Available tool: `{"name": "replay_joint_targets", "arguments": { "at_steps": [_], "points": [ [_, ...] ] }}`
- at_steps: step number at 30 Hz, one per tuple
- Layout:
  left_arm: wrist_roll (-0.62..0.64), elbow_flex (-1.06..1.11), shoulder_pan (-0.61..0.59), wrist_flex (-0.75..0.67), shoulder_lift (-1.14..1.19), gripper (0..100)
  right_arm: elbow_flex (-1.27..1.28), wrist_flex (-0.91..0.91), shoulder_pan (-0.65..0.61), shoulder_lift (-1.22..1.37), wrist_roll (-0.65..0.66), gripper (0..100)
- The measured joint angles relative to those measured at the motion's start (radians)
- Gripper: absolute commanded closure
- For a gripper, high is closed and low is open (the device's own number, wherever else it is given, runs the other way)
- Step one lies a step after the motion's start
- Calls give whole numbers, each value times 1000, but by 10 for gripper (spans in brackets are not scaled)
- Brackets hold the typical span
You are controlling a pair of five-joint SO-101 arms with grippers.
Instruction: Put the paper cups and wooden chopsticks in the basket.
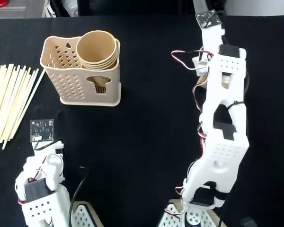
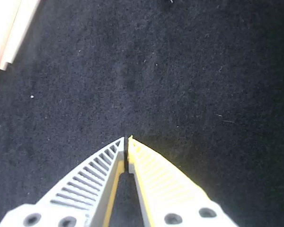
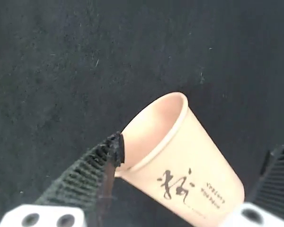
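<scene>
The loose paper cup point(image 3: 180, 156) lies tipped over well away from the basket point(image 1: 80, 85), on the side opposite the wooden chopsticks point(image 1: 12, 101). Your right gripper point(image 3: 196, 149) stands wide open astride it, one jaw tip right at the rim and the other clear of the wall, so I'd settle both jaws squarely across the body and close softly to avoid crushing the paper. The basket already holds a nested stack of cups point(image 1: 97, 47) in its compartment farther from the chopsticks, so aim there, while your left gripper point(image 2: 128, 142) rests pinched shut and empty near the chopsticks.
</scene>
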Motion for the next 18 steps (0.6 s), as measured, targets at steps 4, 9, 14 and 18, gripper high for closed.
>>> {"name": "replay_joint_targets", "arguments": {
  "at_steps": [4, 9, 14, 18],
  "points": [
    [0, 0, 0, 0, 0, 970, 0, -18, 11, 18, 92, 712],
    [0, 0, 0, 0, 0, 970, 0, -38, 49, 29, 201, 953],
    [0, 0, 0, 0, 0, 970, 0, -41, 103, 29, 235, 966],
    [0, 0, 0, 0, 0, 970, 0, -43, 149, 28, 258, 986]
  ]
}}
